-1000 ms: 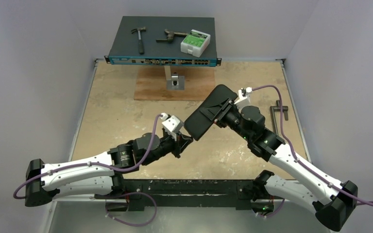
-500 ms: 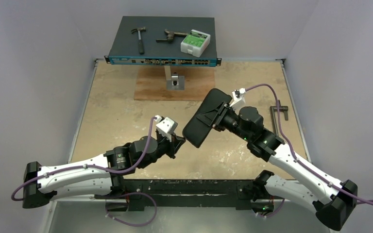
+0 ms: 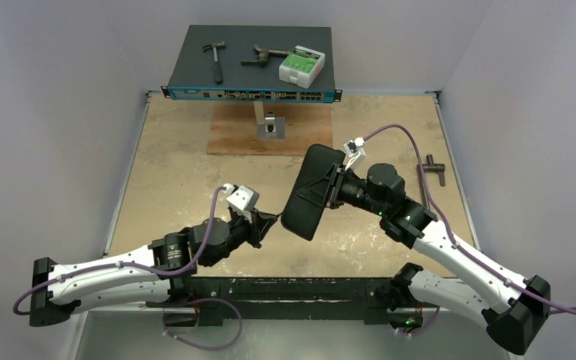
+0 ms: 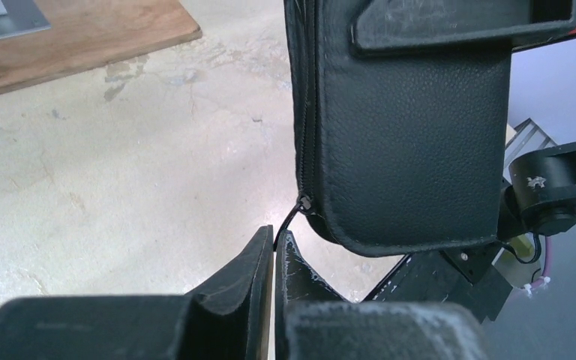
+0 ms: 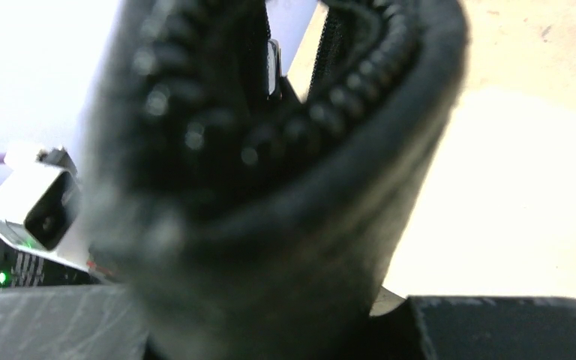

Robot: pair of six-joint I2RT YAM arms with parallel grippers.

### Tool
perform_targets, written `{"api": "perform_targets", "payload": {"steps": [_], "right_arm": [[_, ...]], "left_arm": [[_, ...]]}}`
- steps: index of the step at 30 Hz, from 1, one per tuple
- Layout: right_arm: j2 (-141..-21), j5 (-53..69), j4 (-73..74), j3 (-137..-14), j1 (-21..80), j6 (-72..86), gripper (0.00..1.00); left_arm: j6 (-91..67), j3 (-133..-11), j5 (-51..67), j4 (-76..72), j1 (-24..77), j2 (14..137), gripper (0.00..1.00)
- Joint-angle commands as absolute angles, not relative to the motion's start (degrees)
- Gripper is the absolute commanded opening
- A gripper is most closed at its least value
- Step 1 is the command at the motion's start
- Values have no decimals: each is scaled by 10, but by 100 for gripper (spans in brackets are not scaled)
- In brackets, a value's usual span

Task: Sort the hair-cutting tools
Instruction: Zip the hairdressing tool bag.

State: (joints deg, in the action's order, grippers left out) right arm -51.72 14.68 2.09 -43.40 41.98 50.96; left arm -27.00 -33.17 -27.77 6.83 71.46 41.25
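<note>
the left gripper (image 3: 270, 223), pinched on the zipper pull (image 4: 291, 217), has drawn back toward 8 o'clock, and its whole arm has slid lower and further toward 8 o'clock along the near edge. the black case (image 3: 311, 191) in the right gripper (image 3: 335, 187) has followed toward 7 o'clock and swung: earlier it leaned toward 1 o'clock, now it stands closer to the 12-to-6 line. the right wrist has shifted toward 9 o'clock, and its purple cable (image 3: 397, 131) has lifted off the grey t-shaped bar (image 3: 433, 171), which shows more fully.
</note>
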Motion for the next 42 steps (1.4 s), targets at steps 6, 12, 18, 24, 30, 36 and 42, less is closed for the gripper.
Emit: {"api": "perform_targets", "payload": {"steps": [6,12,18,24,30,36,42], "right_arm": [[-523,294,40,-471,418,410,0],[-520,303,49,-481,418,396,0],[-513,360,65,-506,418,390,0],[-536,385,116,-567,418,367,0],[-573,338,250,-672,419,292,0],[-666,121,510,-836,463,203,0],[-696,158,570,-886,482,197,0]], "left_arm": [[-154,-342,-332,23,704,372,0],[-146,-353,-318,29,704,391,0],[-152,-334,-253,41,704,360,5],[-147,-325,-112,54,704,337,58],[-150,-257,-64,-21,704,250,64],[-148,-208,-109,-77,704,190,64],[-148,-139,-94,-244,704,228,65]]}}
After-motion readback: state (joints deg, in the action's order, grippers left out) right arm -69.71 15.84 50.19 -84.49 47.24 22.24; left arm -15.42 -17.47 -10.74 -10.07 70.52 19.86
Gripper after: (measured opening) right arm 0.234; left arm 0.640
